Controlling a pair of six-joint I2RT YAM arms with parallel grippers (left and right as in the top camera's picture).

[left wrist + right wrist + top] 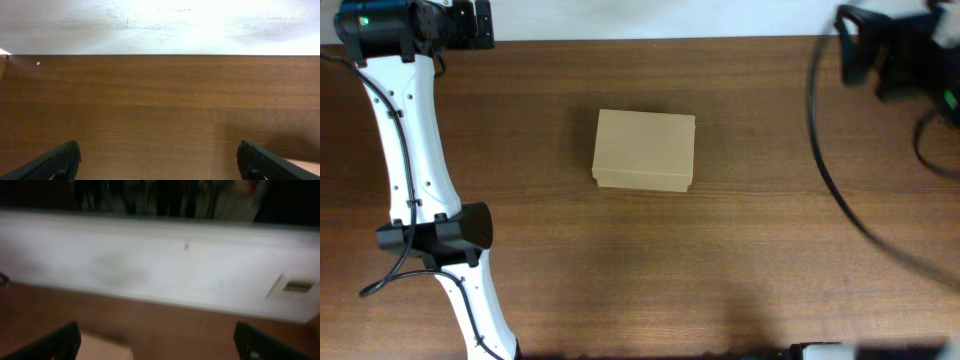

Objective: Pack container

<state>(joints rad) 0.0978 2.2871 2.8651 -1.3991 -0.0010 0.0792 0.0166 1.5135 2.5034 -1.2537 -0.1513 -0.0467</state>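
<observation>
The container [645, 150] is a tan cardboard box with its lid shut, standing in the middle of the brown table [770, 250]. My left gripper [478, 24] is at the far left corner, well away from the box. In the left wrist view its fingers [157, 150] are wide apart and empty over bare wood, with a tan corner [304, 165] at the bottom right. My right gripper [850, 45] is at the far right, blurred. In the right wrist view its fingers [155, 332] are apart and empty, with the box's corner [100, 349] at the lower left.
A white wall [160, 25] runs along the table's far edge. A black cable [840, 200] hangs from the right arm over the right side of the table. The left arm's white links [415, 170] lie along the left side.
</observation>
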